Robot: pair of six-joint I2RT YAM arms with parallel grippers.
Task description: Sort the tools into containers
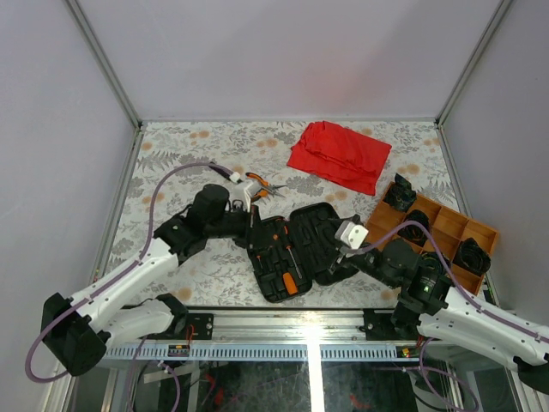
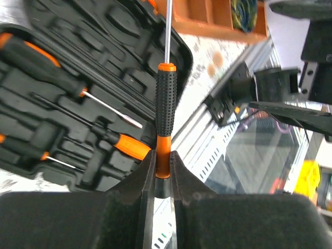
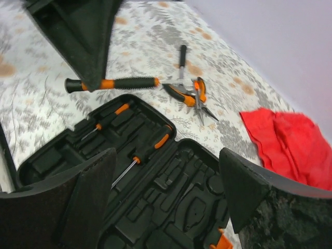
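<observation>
The black tool case (image 1: 296, 249) lies open in the middle of the table, with three orange-and-black screwdrivers (image 3: 150, 148) (image 3: 106, 119) seated in its left half. My left gripper (image 2: 163, 155) is shut on the orange end of a black-ribbed screwdriver (image 2: 166, 104), held well above the case's far left part (image 3: 119, 83). Orange-handled pliers (image 1: 257, 187) lie on the table behind the case. My right gripper (image 3: 166, 181) hangs open over the case's right half, holding nothing.
A red cloth (image 1: 339, 154) lies at the back of the table. An orange compartment tray (image 1: 437, 232) with black parts stands at the right. The table's metal front rail (image 1: 300, 330) runs just below the case.
</observation>
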